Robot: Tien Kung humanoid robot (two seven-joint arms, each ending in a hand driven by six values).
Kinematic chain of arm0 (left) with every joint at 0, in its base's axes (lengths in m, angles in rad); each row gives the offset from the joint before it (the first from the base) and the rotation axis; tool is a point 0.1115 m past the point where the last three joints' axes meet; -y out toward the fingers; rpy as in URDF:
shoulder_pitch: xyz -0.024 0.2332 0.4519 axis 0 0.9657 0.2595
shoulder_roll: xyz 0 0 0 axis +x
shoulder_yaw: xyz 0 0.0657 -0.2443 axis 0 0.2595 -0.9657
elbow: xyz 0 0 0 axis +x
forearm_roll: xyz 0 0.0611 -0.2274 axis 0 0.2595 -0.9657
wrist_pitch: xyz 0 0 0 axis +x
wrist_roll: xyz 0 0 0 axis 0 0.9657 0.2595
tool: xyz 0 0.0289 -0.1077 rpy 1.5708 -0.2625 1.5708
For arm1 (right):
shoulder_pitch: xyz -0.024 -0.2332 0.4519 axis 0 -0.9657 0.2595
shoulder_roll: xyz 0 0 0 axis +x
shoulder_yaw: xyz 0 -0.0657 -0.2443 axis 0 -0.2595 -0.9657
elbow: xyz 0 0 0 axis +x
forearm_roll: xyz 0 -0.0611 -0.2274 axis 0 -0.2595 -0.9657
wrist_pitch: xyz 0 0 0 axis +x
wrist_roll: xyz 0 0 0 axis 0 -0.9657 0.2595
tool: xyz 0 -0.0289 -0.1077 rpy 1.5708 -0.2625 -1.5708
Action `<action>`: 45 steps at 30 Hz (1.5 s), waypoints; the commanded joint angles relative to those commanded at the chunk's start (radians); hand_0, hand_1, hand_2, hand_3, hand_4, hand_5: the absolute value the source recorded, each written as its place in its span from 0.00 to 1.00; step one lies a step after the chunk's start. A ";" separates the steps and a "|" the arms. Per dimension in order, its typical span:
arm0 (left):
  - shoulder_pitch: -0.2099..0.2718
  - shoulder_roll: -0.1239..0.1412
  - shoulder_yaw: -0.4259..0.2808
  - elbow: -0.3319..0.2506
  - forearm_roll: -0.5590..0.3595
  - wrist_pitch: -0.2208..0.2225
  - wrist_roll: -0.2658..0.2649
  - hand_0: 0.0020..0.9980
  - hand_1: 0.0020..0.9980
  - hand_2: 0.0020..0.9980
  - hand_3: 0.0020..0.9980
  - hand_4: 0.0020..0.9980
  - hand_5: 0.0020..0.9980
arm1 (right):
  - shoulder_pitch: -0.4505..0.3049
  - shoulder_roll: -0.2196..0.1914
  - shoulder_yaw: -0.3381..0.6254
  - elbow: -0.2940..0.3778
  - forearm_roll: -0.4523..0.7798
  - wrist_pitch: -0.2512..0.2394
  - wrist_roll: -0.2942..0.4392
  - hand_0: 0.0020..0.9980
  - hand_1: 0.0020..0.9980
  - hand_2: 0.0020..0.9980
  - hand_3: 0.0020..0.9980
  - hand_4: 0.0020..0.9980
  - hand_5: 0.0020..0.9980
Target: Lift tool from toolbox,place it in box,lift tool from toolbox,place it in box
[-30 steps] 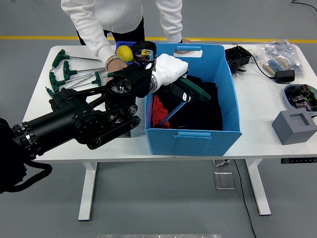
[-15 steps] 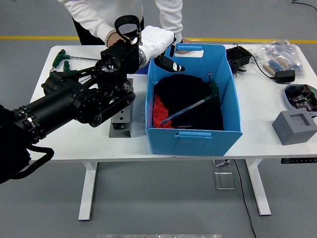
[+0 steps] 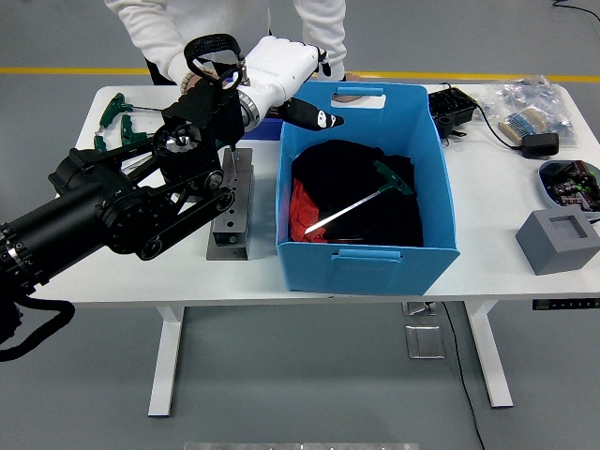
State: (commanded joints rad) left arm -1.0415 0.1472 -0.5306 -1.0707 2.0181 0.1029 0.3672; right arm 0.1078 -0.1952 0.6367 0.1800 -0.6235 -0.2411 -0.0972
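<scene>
My left hand (image 3: pixel 281 70) hangs empty, fingers (image 3: pixel 314 116) loose, at the blue box's (image 3: pixel 375 262) 10 o'clock corner. The tool (image 3: pixel 361 199) lies inside. Swinging low, my arm might bump the box.

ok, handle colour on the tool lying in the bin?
Green: the T-handle tool lies on dark cloth in the blue bin. Head view shows it best.

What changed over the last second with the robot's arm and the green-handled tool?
The left hand let go of the green-handled tool, which now lies inside the blue box on dark cloth. The hand, fingers open, pulled back up and left past the box's rim. The box, the grey block and the green tools at the table's left stayed put.
</scene>
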 joint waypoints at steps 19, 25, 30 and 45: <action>0.300 0.028 -0.262 -0.237 0.092 -0.014 0.156 0.27 0.36 0.51 0.69 0.89 0.60 | -0.031 0.017 0.062 0.000 -0.059 0.002 -0.019 0.65 0.60 0.71 0.56 0.81 0.61; 0.382 0.001 -0.349 -0.263 -0.017 0.103 0.164 0.24 0.33 0.55 0.67 0.82 0.55 | -0.031 0.019 0.068 0.000 -0.061 0.000 -0.019 0.65 0.60 0.71 0.56 0.81 0.61; 0.463 -0.027 -0.413 -0.259 -0.224 0.261 0.150 0.24 0.33 0.55 0.67 0.82 0.55 | -0.032 0.021 0.070 0.000 -0.061 -0.001 -0.019 0.65 0.60 0.71 0.56 0.81 0.61; 0.540 -0.042 -0.479 -0.170 -0.849 0.518 0.061 0.28 0.41 0.62 0.78 0.75 0.63 | -0.031 0.021 0.063 0.000 -0.067 0.003 -0.023 0.65 0.60 0.71 0.56 0.80 0.61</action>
State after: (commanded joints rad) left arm -0.5013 0.1051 -1.0095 -1.2408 1.1688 0.6212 0.4282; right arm 0.0764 -0.1743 0.6997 0.1800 -0.6909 -0.2384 -0.1205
